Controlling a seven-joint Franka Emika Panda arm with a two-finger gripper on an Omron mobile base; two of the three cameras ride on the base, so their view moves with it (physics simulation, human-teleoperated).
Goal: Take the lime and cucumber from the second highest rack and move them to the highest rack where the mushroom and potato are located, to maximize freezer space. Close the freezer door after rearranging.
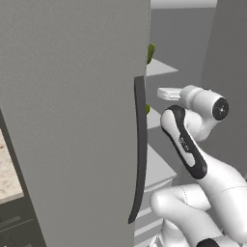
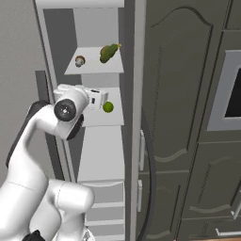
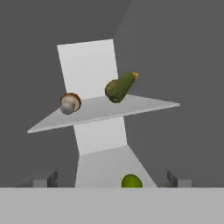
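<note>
The freezer (image 2: 99, 33) stands with its door (image 1: 72, 120) swung wide, the long dark handle (image 1: 140, 149) facing away to the right. On the highest rack (image 3: 144, 105) lie a mushroom (image 3: 70, 103) and the cucumber (image 3: 123, 85), which leans on a brown-olive potato (image 3: 110, 89). The same cucumber (image 2: 108, 52) and mushroom (image 2: 80, 60) show in the right base view. The lime (image 3: 131, 180) rests on the second rack (image 2: 115, 120). My gripper (image 3: 112, 179) is open at that rack's height, fingers wide apart, with the lime (image 2: 108, 107) just ahead of them and untouched.
The closed neighbouring door blocks the left side. The open door's edge (image 2: 136, 117) and a dark panelled cupboard (image 2: 188, 117) stand close on the right. Lower shelves and drawers (image 2: 103, 197) sit below. My arm's elbow (image 1: 185, 144) is bent in front of the opening.
</note>
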